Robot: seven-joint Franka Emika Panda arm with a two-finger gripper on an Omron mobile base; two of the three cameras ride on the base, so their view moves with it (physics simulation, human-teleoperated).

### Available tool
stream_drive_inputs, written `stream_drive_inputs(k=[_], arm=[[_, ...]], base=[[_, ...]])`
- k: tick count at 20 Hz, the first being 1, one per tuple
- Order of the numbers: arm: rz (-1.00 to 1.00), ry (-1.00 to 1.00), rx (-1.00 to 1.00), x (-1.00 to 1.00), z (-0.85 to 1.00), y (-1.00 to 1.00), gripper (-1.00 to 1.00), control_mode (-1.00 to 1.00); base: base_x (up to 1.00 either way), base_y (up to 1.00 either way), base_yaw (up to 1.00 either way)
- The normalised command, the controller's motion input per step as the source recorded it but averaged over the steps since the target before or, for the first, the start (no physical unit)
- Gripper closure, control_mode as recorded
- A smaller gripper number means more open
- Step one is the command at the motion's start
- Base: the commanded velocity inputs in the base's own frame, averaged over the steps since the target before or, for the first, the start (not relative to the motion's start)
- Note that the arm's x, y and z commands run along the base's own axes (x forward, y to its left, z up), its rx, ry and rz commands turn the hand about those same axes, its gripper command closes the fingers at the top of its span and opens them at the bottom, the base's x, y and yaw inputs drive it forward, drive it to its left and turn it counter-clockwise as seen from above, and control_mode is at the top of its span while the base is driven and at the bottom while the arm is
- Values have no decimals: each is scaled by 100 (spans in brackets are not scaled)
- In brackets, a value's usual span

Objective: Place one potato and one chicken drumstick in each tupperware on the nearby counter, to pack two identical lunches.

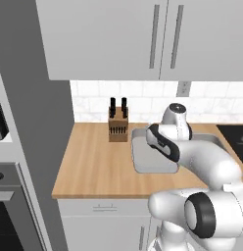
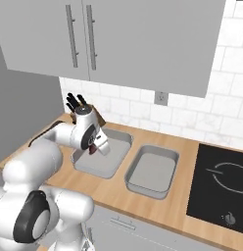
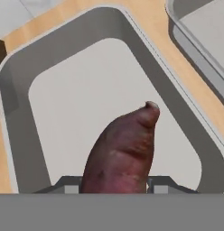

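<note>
On the long light-brown wooden counter [image 2: 157,206] two shallow light-grey rectangular tupperware trays sit side by side, just apart; the left tray [image 2: 117,156], nearer the dark wooden knife block [image 1: 118,128], has the white arm's two-finger gripper [image 2: 94,148] hanging over it; the fingers are closed to a narrow gap around the fat end of the dark reddish-brown tapered potato [image 3: 123,155], its pointed tip aimed into the tray from above; the potato is clamped but not yet set down, and in the hand view the tray floor beneath it looks bare; the right tray [image 2: 165,189], closer to the black glass cooktop [image 2: 219,184], also looks bare inside. By my judgement the packing has barely begun: nothing yet lies in either tray, and after this potato a second potato and both drumsticks remain to be fetched. The arm covers part of the left tray in the left base view, so a corner of its floor goes unchecked; how high the potato hangs above the floor I cannot tell.
</note>
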Motion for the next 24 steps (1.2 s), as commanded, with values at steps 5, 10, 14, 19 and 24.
stream_drive_inputs(k=[5,10,14,19,24], arm=[[0,4,0,32,-33,1,100,-100],[0,8,0,32,-36,12,100,-100],[0,0,0,25,-28,29,100,-100],[0,0,0,13,-29,9,100,-100],[0,0,0,14,-41,0,100,-100]], base=[[0,0,0],[0,0,0],[0,0,0],[0,0,0],[0,0,0]])
